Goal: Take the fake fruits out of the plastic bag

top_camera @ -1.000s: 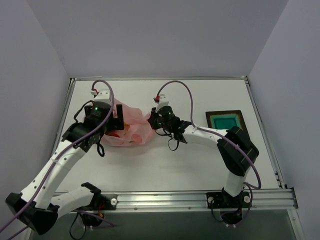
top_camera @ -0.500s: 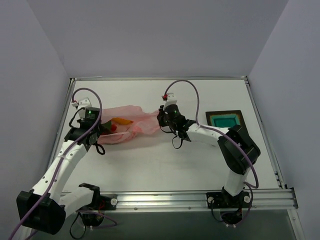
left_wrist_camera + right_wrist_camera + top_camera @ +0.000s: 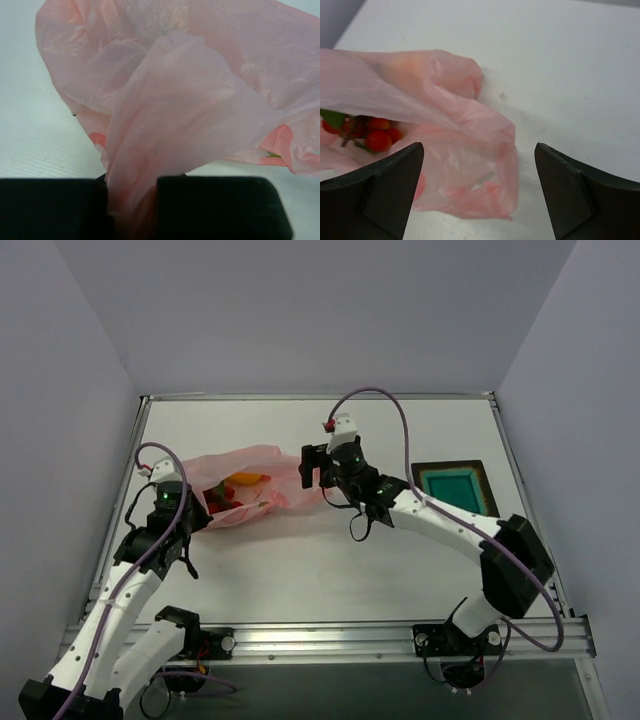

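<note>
We pinch the bag [image 3: 190,100] with our left claw [image 3: 132,205]; our right claw [image 3: 477,175], spread, should next reach the berries [image 3: 376,136] at nine o'clock.

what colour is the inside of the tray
Teal; the tray shows only in the top external view.

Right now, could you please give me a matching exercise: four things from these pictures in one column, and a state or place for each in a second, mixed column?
Column one:
1. left gripper
2. right gripper
3. red berries
4. teal tray

Column two:
A. lying inside the pink plastic bag
B. open, fingers wide apart
C. at the far right, apart from the bag
D. shut on a fold of the bag

Pairs: 1-D, 2-B, 3-A, 4-C
</note>
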